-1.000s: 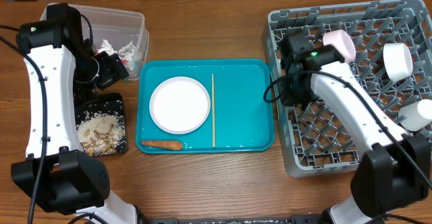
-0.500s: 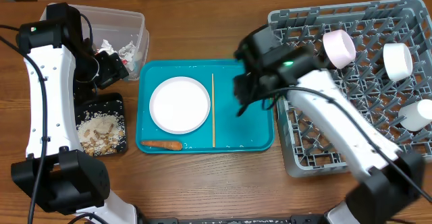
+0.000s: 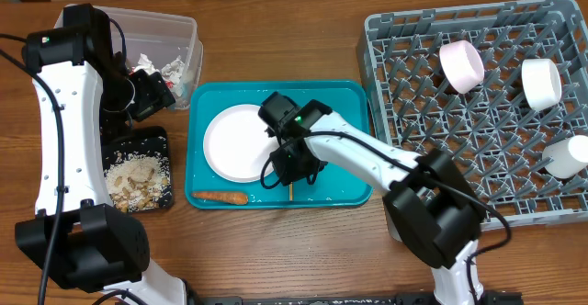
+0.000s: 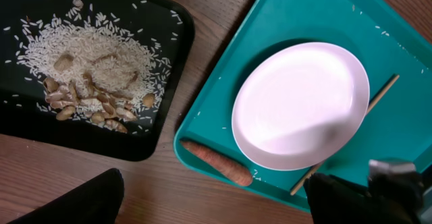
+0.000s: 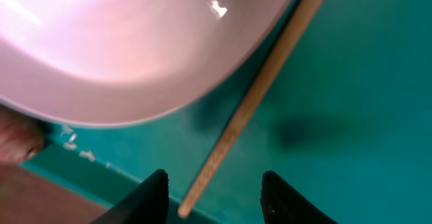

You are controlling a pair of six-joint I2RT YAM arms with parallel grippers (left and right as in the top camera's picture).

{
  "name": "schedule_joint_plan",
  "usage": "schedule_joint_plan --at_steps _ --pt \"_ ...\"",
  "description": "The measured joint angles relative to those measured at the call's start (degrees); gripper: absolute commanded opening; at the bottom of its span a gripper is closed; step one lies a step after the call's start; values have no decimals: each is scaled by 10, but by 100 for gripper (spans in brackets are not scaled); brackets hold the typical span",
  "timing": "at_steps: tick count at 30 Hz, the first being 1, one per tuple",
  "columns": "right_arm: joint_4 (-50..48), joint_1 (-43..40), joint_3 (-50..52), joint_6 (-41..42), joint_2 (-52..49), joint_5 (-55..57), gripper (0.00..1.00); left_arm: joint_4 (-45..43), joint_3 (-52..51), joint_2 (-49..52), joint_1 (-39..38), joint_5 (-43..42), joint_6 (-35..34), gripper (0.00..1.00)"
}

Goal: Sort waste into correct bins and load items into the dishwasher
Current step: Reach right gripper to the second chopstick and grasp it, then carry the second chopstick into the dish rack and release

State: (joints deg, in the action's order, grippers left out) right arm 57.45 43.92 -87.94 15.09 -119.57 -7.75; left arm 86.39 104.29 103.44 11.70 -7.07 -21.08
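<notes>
The chopstick is a thin, straight, pale wooden stick with a plain, even surface. It lies flat on the teal tray, running from the far rim towards the near rim. It sits just right of the round white plate, whose edge comes very close to it.

Your right pincer is low over the near end of the stick, with its jaws parted. In the right wrist view one dark finger stands on each side of the stick, which lies nearer the plate-side finger. No contact with the stick can be seen.

An orange carrot lies along the tray's near edge, below the plate. A few white grains are scattered on the teal surface.

Your left pincer hangs over the two bins at the left of the counter, spread wide and holding nothing. Under it are a black tray of rice and nuts and a clear tub with crumpled paper.

The grey rack on the right carries a pink cup and two white cups.
</notes>
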Motion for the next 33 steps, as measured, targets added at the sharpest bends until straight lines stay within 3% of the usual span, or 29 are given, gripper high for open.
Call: schedule_joint_plan --at_steps 3,7,11,12,26,33 --pt "-13 1 1 21 -22 15 43 0 0 0 0 0 0 89" --pt "-16 1 1 56 -22 49 19 0 0 0 0 0 0 89" --pt "-10 -1 1 69 -22 75 11 0 0 0 0 0 0 89" --pt "-9 -2 1 70 -22 78 4 0 0 0 0 0 0 89" --pt "89 -73 -19 45 -14 91 4 0 0 0 0 0 0 89" --pt "148 -139 -50 -39 132 137 4 0 0 0 0 0 0 90"
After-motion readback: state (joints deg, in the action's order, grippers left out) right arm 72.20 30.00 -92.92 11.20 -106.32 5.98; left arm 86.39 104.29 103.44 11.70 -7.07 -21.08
